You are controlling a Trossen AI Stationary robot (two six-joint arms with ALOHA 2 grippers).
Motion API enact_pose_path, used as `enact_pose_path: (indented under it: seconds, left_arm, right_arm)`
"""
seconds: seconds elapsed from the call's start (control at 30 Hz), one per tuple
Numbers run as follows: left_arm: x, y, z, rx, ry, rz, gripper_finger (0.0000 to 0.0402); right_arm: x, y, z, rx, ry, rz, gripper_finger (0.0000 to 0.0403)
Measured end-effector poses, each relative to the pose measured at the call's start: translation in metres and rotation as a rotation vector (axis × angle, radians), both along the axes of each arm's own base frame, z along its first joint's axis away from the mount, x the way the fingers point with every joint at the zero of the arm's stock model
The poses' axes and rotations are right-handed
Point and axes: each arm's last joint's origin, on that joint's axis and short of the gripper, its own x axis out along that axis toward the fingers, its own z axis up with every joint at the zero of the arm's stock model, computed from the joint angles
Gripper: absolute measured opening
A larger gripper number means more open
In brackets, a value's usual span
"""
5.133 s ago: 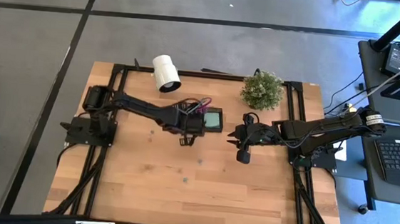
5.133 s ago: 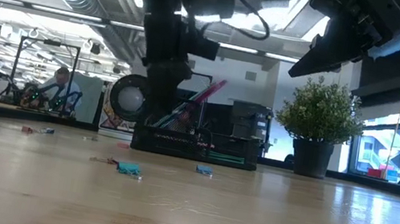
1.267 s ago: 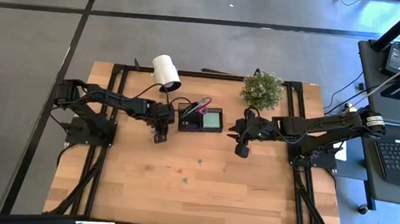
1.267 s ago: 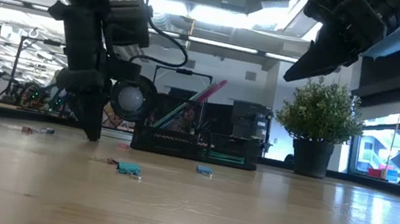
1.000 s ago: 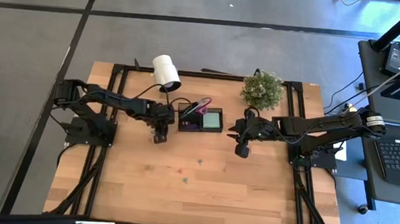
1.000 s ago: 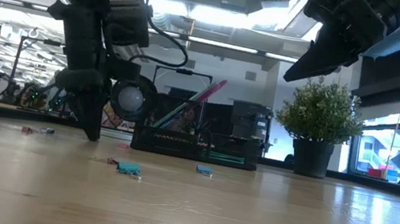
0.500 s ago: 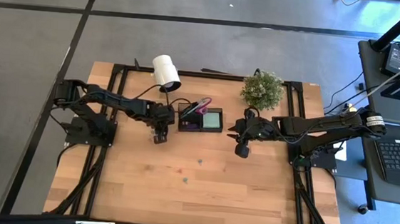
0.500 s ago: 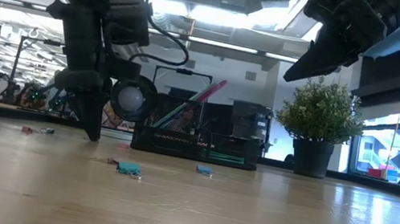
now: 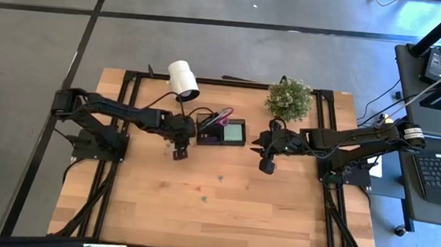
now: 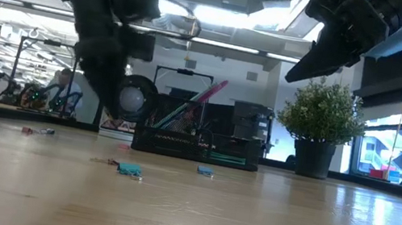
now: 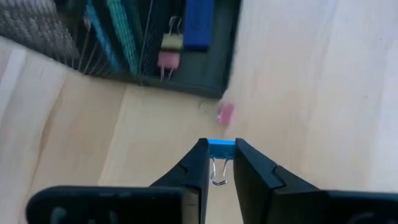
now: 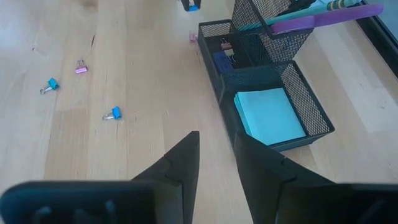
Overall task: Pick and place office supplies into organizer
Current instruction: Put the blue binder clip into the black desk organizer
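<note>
The black mesh organizer [image 9: 221,130] stands at the table's far middle and holds the purple-handled scissors [image 12: 317,18], pens and a mint-green sticky pad [image 12: 268,115]. Its low compartment [image 11: 186,43] holds a yellow clip, a pink clip and a blue piece. My left gripper [image 9: 177,149] is just left of the organizer, raised off the table [image 10: 121,111], and shut on a small blue binder clip [image 11: 221,148]. My right gripper [image 9: 266,163] hangs to the organizer's right, raised [image 10: 300,70], slightly open and empty [image 12: 214,152]. My left gripper pinches the blue binder clip's body [image 11: 221,147] between its two fingertips, at their free ends. The clip's wire handles [image 11: 217,175] point back between the fingers. The fingers slant down toward the table, and the clip is clear of the wood.
Loose clips lie on the wood: a pink one [image 11: 225,113] beside the organizer's corner, two blue ones [image 12: 112,114] [image 12: 51,84] and a pink one [image 12: 81,68] nearer the middle. A white lamp [image 9: 183,79] and a potted plant [image 9: 289,100] stand at the far edge.
My left gripper has risen off the table with the blue clip and gone a little toward the organizer. My right gripper has kept still.
</note>
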Motion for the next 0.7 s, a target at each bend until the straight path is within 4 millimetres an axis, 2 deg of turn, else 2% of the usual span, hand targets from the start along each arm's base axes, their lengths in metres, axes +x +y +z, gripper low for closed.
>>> enact_pose_path:
  seconds: [0.13, 0.33, 0.5, 0.7]
  left_arm:
    - [0.006, -0.003, 0.018, -0.009, -0.105, 0.014, 0.0051]
    - [0.016, -0.006, 0.023, 0.014, -0.209, -0.006, 0.0053]
    - [0.017, -0.001, 0.024, 0.087, -0.226, 0.038, 0.0053]
    - [0.019, 0.001, 0.023, 0.085, -0.248, 0.042, 0.0053]
  right_arm:
    - [0.000, 0.000, 0.000, 0.000, 0.000, 0.000, 0.0107]
    - [0.000, 0.000, 0.000, -0.001, -0.001, 0.001, 0.0107]
    - [0.000, 0.000, 0.000, -0.002, -0.001, 0.002, 0.0107]
    - [0.000, 0.000, 0.000, -0.007, 0.000, 0.006, 0.0107]
